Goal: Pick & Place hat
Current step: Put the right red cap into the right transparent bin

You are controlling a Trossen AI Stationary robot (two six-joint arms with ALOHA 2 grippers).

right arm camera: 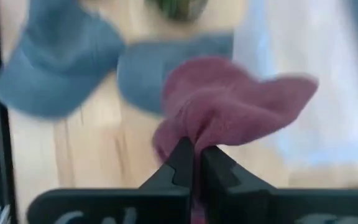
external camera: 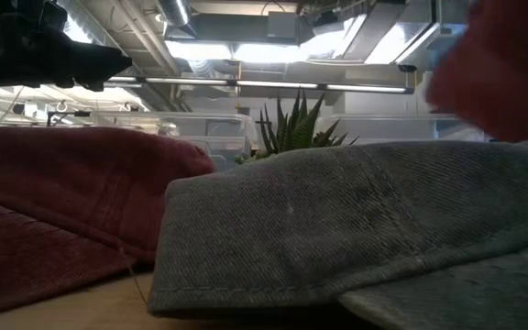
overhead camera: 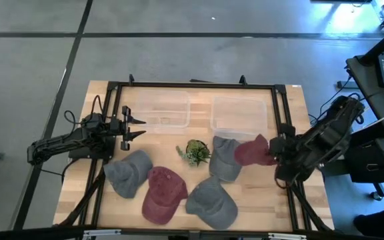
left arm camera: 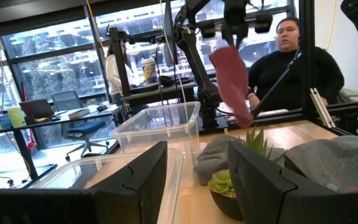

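Note:
My right gripper (overhead camera: 277, 151) is shut on a dark red cap (overhead camera: 252, 151) and carries it above the table's right side, just near of the right clear bin (overhead camera: 240, 113). In the left wrist view that red cap (left arm camera: 232, 78) hangs in the air. My left gripper (overhead camera: 136, 127) is open and waits at the table's left, beside the left clear bin (overhead camera: 159, 110). Three grey caps (overhead camera: 129, 171) (overhead camera: 212, 200) (overhead camera: 227, 159) and a second red cap (overhead camera: 162, 193) lie on the table. My right gripper pinches a bunched fold of the red cap (right arm camera: 190, 138) between its two fingers (right arm camera: 179, 162), coming steeply down from the table's right side. The cap is lifted clear of the table and droops beyond the fingertips.
A small potted succulent (overhead camera: 196, 152) stands mid-table between the caps. A black frame (overhead camera: 192, 85) rims the work area. A person (left arm camera: 291, 59) sits beyond the table's right side. Bare wood (overhead camera: 272, 200) shows at the near right corner.

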